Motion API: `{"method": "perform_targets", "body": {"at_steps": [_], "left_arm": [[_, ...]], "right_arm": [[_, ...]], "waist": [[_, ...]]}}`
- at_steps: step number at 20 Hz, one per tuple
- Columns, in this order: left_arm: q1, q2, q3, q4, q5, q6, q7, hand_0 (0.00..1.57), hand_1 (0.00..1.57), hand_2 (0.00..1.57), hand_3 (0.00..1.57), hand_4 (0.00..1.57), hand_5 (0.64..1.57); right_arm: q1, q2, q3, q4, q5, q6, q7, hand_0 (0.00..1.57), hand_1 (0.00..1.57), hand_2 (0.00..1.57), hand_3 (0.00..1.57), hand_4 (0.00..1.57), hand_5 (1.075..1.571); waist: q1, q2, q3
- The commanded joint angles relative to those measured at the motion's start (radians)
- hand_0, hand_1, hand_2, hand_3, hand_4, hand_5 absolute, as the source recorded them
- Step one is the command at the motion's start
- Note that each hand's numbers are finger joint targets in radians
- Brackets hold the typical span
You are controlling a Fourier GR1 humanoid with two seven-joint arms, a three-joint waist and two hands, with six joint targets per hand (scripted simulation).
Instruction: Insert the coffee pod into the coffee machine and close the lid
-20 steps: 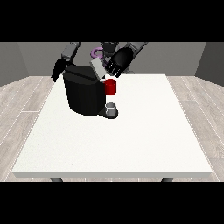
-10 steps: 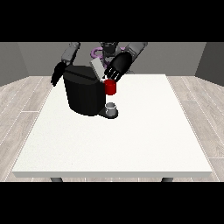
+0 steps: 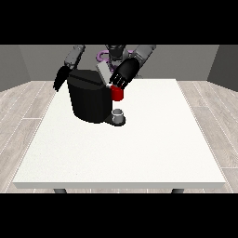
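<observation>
A black coffee machine stands on the far left part of the white table. Its grey lid is tilted up at the top right corner of the machine. A red thing at the machine sits on its right side, and below it a small grey thing rests on the machine's base; whether this is the pod cannot be told.

The hand at the view's right is over the top right of the machine, just beside the raised lid and right above the red thing. Its fingers point down and to the left, towards the lid and the red thing, and seem to touch them, but whether they are spread, pressed together or pinching anything cannot be told.

The hand at the view's left hangs at the far left side of the machine, close to its upper corner. How its fingers lie cannot be told either.
</observation>
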Motion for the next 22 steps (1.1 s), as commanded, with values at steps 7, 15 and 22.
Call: {"method": "perform_targets", "body": {"at_steps": [7, 15, 22], "left_arm": [[-0.030, 0.038, 0.018, 0.033, -0.012, 0.026, -0.019, 1.21, 1.21, 1.24, 1.21, 0.36, 1.571], [-0.046, 0.050, 0.001, 0.019, -0.047, 0.084, -0.045, 1.27, 1.27, 1.27, 1.18, 0.17, 1.571], [0.017, 0.095, -0.063, 0.025, -0.114, 0.098, -0.140, 1.16, 1.16, 1.19, 1.07, 0.00, 1.571]], "right_arm": [[-0.002, 0.019, 0.020, -0.030, 0.008, -0.008, -0.003, 0.00, 0.00, 0.00, 0.00, 0.00, 1.571], [-0.042, -0.025, -0.021, -0.018, -0.007, 0.005, 0.038, 0.00, 0.00, 0.00, 0.00, 0.00, 1.571], [0.031, 0.025, 0.015, -0.046, 0.006, -0.020, -0.010, 0.00, 0.00, 0.00, 0.00, 0.00, 1.571]], "waist": [[-0.027, 0.021, -0.0001], [-0.023, 0.042, -0.0001], [-0.015, 0.023, -0.0004]]}}
